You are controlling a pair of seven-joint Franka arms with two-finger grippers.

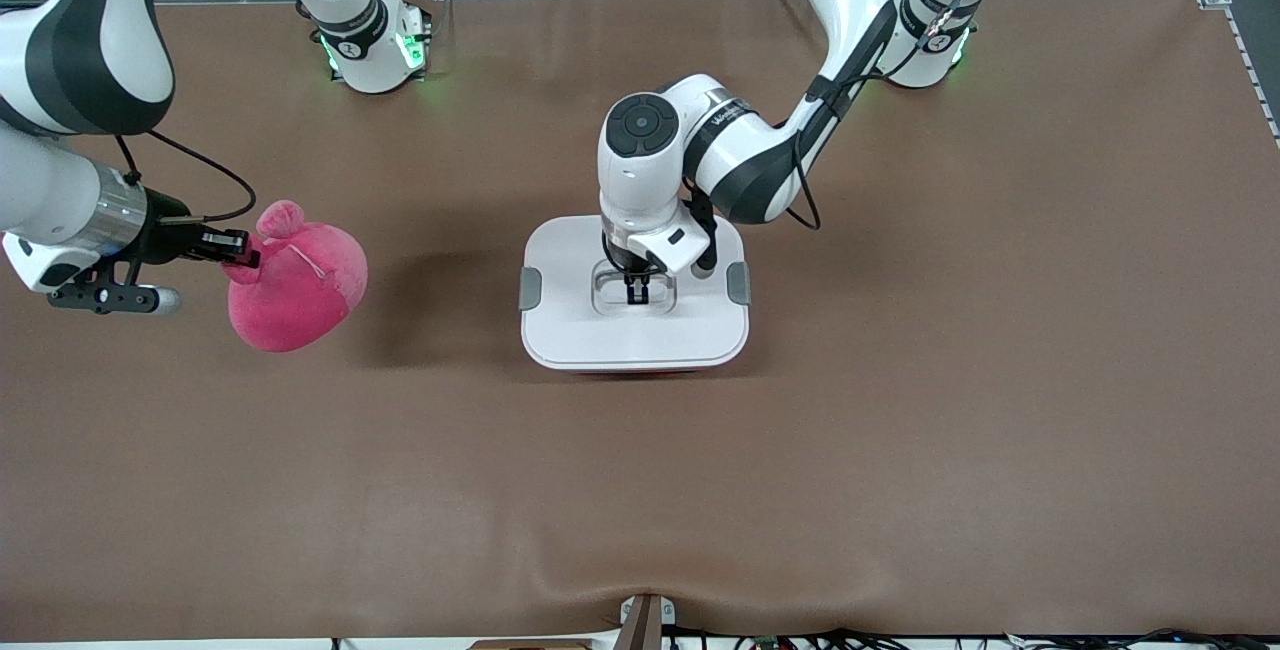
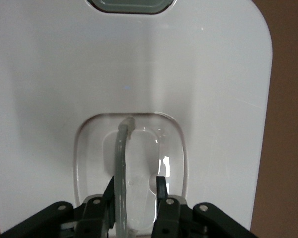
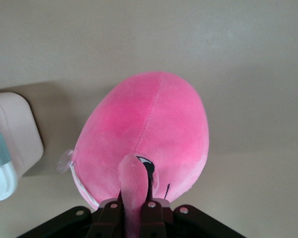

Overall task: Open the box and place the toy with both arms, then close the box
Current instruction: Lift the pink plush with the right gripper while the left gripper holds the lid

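Pink plush fills the right wrist view: the toy hangs from the right gripper, whose fingers are clenched on one of its small ear-like flaps. In the front view the toy is held up over the brown table toward the right arm's end, well apart from the box, with its rounded body drooping below the right gripper.

Near the middle of the table sits the box, its white lid on and covering the whole top. A grey clip sits on each short side of the lid, the other toward the left arm's end. Only a thin reddish sliver of the tub shows under the lid's edge nearest the front camera.

From its base the left arm reaches down over the lid's centre, where the left gripper is set into the clear recessed well. In the left wrist view the lid's handle, a slim grey-clear arched bar, stands upright in the well between the two black fingers of the left gripper. One finger lies against the bar and the other stands a little off it, so the fingers bracket the handle without both pressing on it.
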